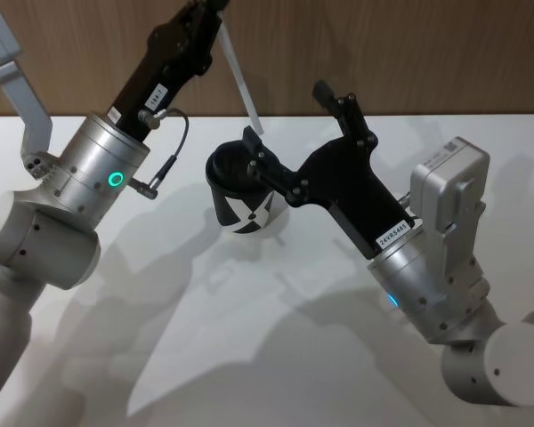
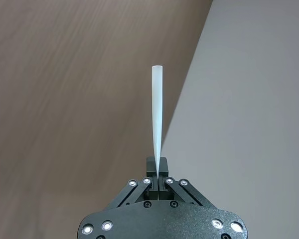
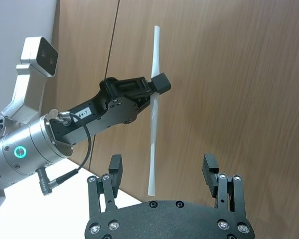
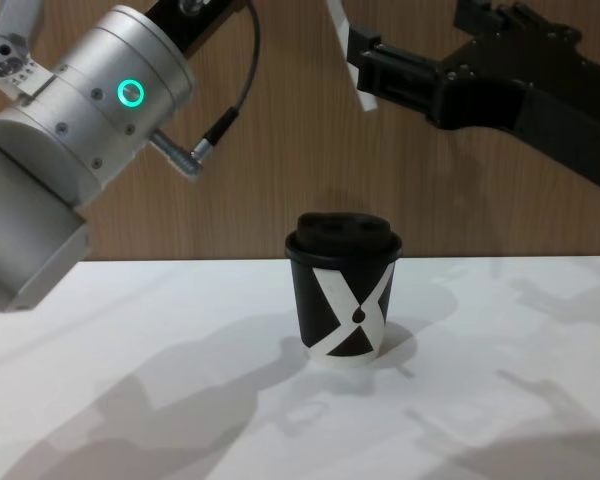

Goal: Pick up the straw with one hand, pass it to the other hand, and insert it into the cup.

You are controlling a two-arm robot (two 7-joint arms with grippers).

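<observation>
**Left wrist view.** Left claw [image 2: 158, 168]: nearest the lens, jaws closed tight on the straw [image 2: 157, 114], which runs straight out from the tips.

**Right wrist view.** Right claw [image 3: 163, 167]: fingers wide apart, holding nothing. The straw's free end hangs between them, and it appears to touch neither. The left claw grips the straw nearer its far end, leaving a long free length.

**Head view.** Cup [image 1: 245, 213]: upright on the table [image 1: 276, 356], partly covered by the right claw, which reaches over it. The straw slants down toward the cup's far side, and its lower end is above the rim.

**Chest view.** Lid [image 4: 343, 232]: seated on the cup. The straw's tip is high above it and well apart, just beside the right claw.

**Step in hand (judged).** Handover from the left claw to the right.
- **Take the straw:** keep the right claw in place, to close on the straw's free length and take it from the left claw.
- **Line up:** after the handover, bring the straw upright over the lid's opening, whose place I cannot tell.
- **Lower:** go down slowly along the straw's own line.
- **Risks:** the long free end may bend or skid on the dome, and an off-centre push could tip the light cup.
</observation>
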